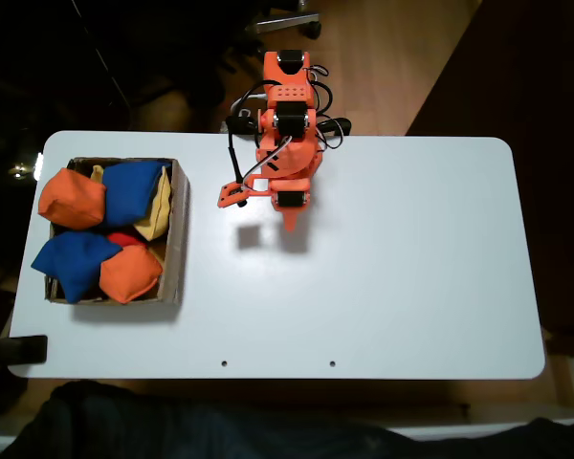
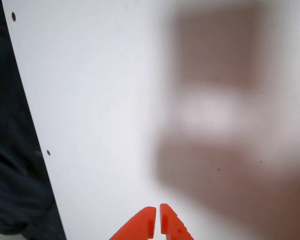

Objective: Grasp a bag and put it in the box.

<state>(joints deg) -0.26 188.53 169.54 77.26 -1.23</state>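
One folded arm (image 1: 289, 134), pincer (image 2: 157, 216) closed.

no readable text or labels

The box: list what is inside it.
The box holds two orange bags, two blue beanbags and a yellow one. A red patch peeks between them; the pile covers whatever lies beneath.
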